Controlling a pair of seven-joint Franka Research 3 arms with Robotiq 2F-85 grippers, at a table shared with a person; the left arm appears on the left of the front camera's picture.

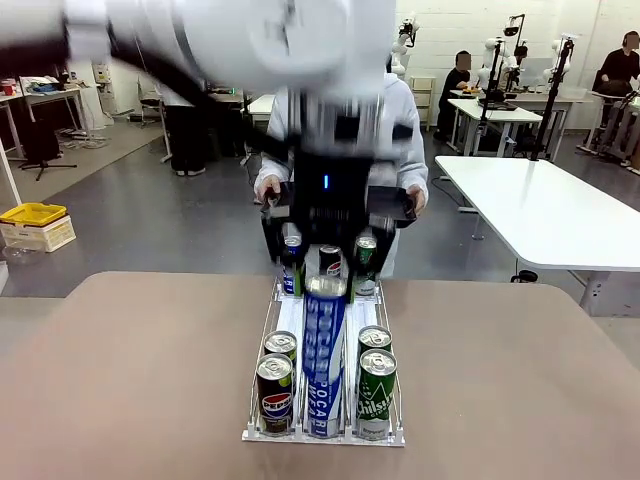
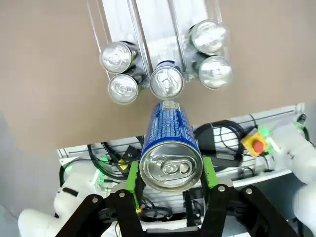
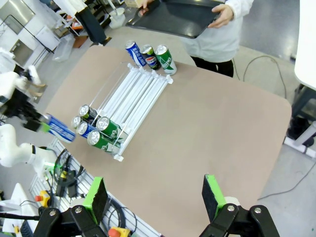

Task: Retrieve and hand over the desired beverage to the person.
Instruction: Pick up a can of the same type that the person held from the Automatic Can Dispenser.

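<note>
The blue can (image 2: 170, 131) is clamped between the green pads (image 2: 132, 178) of the left gripper (image 2: 171, 176). Its pull-tab end is turned toward the wrist and its body points away along the fingers. Beyond the gripper's tips the wire rack (image 2: 148, 39) is seen on the bench (image 2: 49, 74), with the other cans (image 2: 213, 71) in its lanes; the held can is apart from them. A black tray (image 3: 173, 17) is held out by the person (image 3: 224, 39) at the far side. The right gripper (image 3: 155, 195) is spread wide and holds nothing. For the handover, the can should be carried over the rack, kept clear of the upright cans, and lowered onto the tray. The grip should be eased only once the can is judged supported.
</note>
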